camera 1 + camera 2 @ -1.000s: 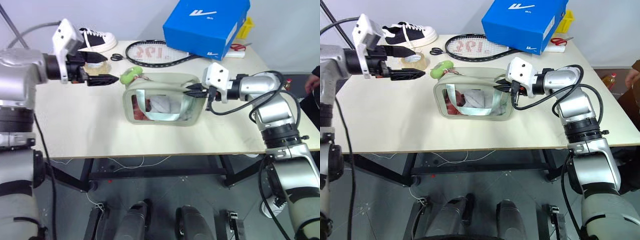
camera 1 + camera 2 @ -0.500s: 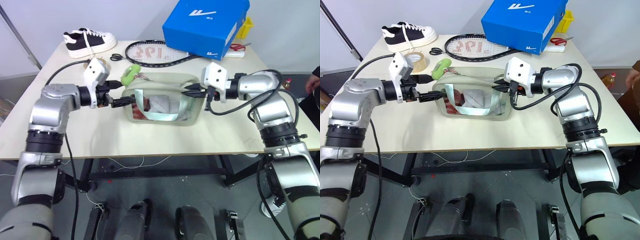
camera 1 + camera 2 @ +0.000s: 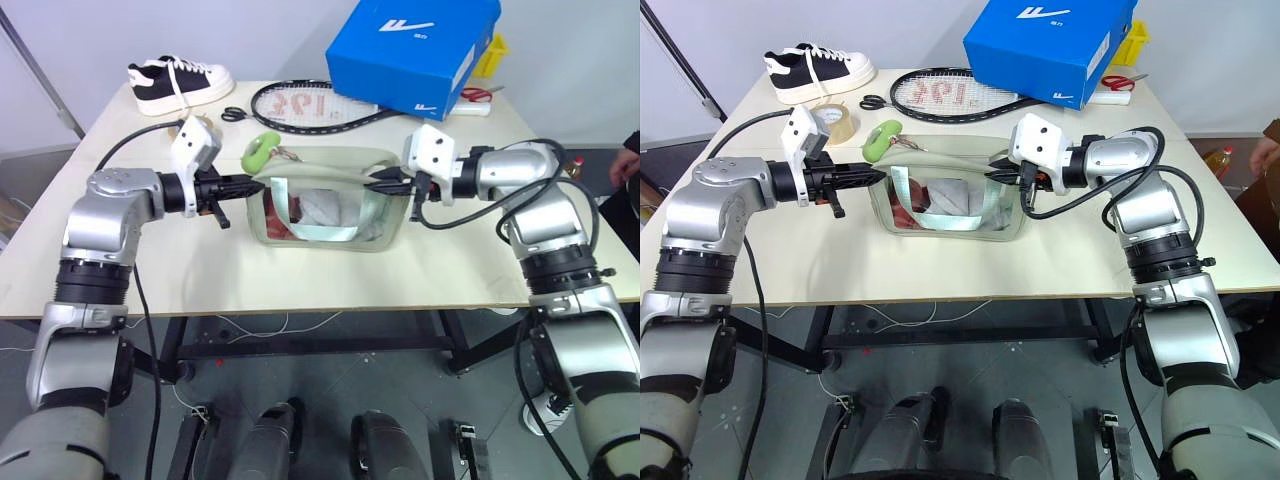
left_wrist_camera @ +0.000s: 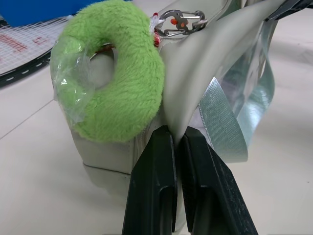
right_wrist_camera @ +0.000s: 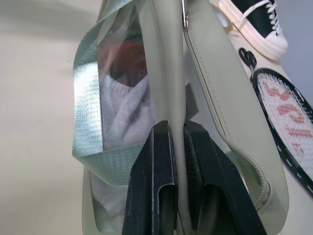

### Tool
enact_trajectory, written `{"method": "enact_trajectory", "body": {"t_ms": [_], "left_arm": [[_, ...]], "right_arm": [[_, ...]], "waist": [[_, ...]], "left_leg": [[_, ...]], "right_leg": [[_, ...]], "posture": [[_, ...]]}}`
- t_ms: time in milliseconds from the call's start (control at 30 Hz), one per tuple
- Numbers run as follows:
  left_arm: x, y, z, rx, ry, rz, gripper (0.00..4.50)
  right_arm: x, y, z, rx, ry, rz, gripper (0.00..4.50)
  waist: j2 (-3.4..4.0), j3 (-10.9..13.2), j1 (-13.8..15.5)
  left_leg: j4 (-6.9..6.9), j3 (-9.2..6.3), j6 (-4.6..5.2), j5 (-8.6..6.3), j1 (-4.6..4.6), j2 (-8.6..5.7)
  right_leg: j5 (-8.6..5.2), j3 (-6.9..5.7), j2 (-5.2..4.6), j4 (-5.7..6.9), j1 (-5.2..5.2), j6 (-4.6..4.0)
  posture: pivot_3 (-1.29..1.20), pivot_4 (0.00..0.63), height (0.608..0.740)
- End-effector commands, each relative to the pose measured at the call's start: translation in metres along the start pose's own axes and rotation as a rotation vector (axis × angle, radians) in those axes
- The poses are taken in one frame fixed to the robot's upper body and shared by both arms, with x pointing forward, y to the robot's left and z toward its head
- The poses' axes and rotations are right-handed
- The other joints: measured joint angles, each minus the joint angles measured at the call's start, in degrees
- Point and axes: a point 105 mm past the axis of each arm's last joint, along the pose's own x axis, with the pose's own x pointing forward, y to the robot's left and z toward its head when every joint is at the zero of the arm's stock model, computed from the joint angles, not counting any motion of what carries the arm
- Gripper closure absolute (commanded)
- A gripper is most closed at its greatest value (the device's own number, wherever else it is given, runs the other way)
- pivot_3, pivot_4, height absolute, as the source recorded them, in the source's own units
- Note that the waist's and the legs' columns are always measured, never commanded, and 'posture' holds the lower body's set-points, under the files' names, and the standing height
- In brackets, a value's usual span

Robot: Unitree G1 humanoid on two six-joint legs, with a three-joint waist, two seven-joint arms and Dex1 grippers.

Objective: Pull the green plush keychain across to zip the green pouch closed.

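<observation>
While both arms brace the green pouch [image 3: 325,205] at mid-table, the left gripper [image 4: 178,142] is pinched tight on a fold of the pouch's end wall, just under the green plush keychain [image 4: 115,90], and the right gripper [image 5: 177,134] has its fingers closed around the pouch's top edge at the opposite end, beside the open zipper. Likely reason: holding both ends stretches the zip line taut so the slider can run (neither gripper is on the keychain itself yet, so the pull is not started). Keychain sits at the pouch's left end, part-wrapped in clear plastic, hung from a small metal clasp [image 4: 181,23]. Zipper looks open along the top; pouch contents show through the clear window. Readable marks: blue shoebox [image 3: 415,50] at the table's back carries a white logo on lid and side, no legible words; the racket [image 3: 305,105] has red lettering on its strings, too small to read. Nearby: a black sneaker [image 3: 180,80], a tape roll [image 3: 833,123].
</observation>
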Motion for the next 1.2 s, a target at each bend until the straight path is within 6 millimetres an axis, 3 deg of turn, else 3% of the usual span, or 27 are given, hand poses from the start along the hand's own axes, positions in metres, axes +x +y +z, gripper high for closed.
{"method": "enact_trajectory", "body": {"t_ms": [33,167,200,333,400,500,667,800,1100,1200], "left_arm": [[-0.006,-0.003,0.021,0.057,-0.05,-0.004,4.5],[-0.008,-0.005,0.02,0.052,-0.051,-0.01,4.5],[-0.007,-0.006,0.02,0.054,-0.047,-0.012,4.5],[-0.007,-0.007,0.019,0.058,-0.043,-0.018,4.5],[-0.007,-0.008,0.019,0.058,-0.044,-0.022,4.5],[-0.006,-0.01,0.018,0.058,-0.043,-0.029,4.5],[-0.005,-0.014,0.017,0.058,-0.042,-0.035,4.5],[-0.008,-0.016,0.013,0.056,-0.035,-0.032,4.5],[-0.008,-0.014,0.01,0.057,-0.028,-0.019,4.5],[-0.007,-0.014,0.01,0.059,-0.029,-0.018,4.5]], "right_arm": [[-0.017,-0.014,0.03,-0.014,-0.044,-0.01,2.33],[-0.027,-0.022,0.06,0.103,-0.123,0.037,0.22],[-0.025,-0.025,0.072,0.159,-0.174,0.055,0.1],[0.0,-0.04,0.103,0.305,-0.306,0.006,0.1],[0.03,-0.049,0.113,0.432,-0.33,-0.039,0.1],[0.071,-0.05,0.112,0.498,-0.261,-0.085,0.1],[0.104,-0.045,0.101,0.486,-0.152,-0.107,0.1],[0.116,-0.035,0.088,0.444,-0.082,-0.074,0.1],[0.128,-0.008,0.092,0.396,-0.057,0.101,0.1],[0.128,-0.006,0.094,0.381,-0.059,0.113,1.0]], "waist": [[0.01,0.0,0.0],[0.03,0.0,0.0],[0.03,0.0,-0.1],[0.04,0.0,-0.4],[0.05,0.0,-0.6],[0.05,0.0,-0.5],[0.04,0.0,0.1],[0.04,0.0,-0.3],[0.04,0.0,-0.4],[0.04,0.0,-0.4]], "left_leg": [[0.0,0.0,0.0,0.0,-0.01,0.0],[-0.02,0.0,-0.02,-0.01,-0.02,0.0],[-0.04,0.0,-0.02,-0.02,-0.02,0.0],[-0.16,0.0,-0.05,-0.03,0.04,0.02],[-0.21,0.0,-0.08,-0.01,0.05,0.02],[-0.42,0.02,-0.28,0.12,0.03,0.0],[-0.55,0.01,-0.47,0.26,-0.07,-0.08],[-0.54,0.08,-0.4,0.22,-0.03,-0.09],[-0.58,0.06,-0.42,0.25,0.01,-0.04],[-0.58,0.06,-0.43,0.24,0.0,-0.05]], "right_leg": [[0.0,0.0,-0.01,0.0,-0.01,0.0],[0.0,0.0,-0.02,0.0,-0.05,-0.01],[0.0,0.01,-0.03,0.0,-0.06,-0.01],[0.0,0.05,-0.05,0.0,-0.08,-0.03],[0.0,0.09,-0.04,0.0,-0.11,-0.03],[0.01,0.12,-0.04,0.02,-0.25,-0.05],[0.02,0.07,0.06,0.05,-0.59,-0.05],[0.03,0.09,0.06,0.09,-0.59,-0.03],[0.02,0.09,0.14,0.2,-0.62,-0.04],[0.02,0.09,0.14,0.2,-0.64,-0.04]], "posture": [[0.0,0.15,0.74],[0.0,0.15,0.74],[0.0,0.15,0.74],[0.0,0.15,0.74],[0.0,0.15,0.74],[0.0,0.15,0.74],[0.0,0.15,0.74],[0.0,0.15,0.74],[0.0,0.15,0.74],[0.0,0.15,0.74]]}}
